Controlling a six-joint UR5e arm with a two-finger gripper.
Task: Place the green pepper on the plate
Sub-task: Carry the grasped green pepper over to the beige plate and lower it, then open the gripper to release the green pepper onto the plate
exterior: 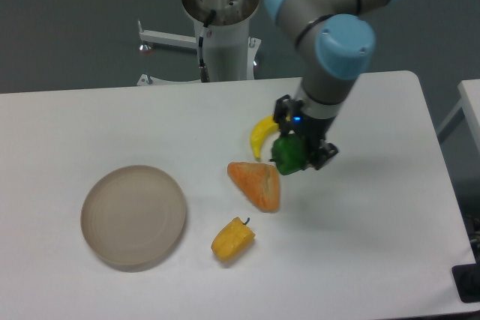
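Your claw point(298, 149) is clamped around the one green pepper point(289, 155), held well above the counter point(375, 215) beside one banana point(262, 136). The pepper looks rounded; you can't tell its stem direction or long axis. You also have one plate point(133, 216) well to the left, one yellow pepper point(232, 239), and one orange wedge point(257, 184). No writing is readable.
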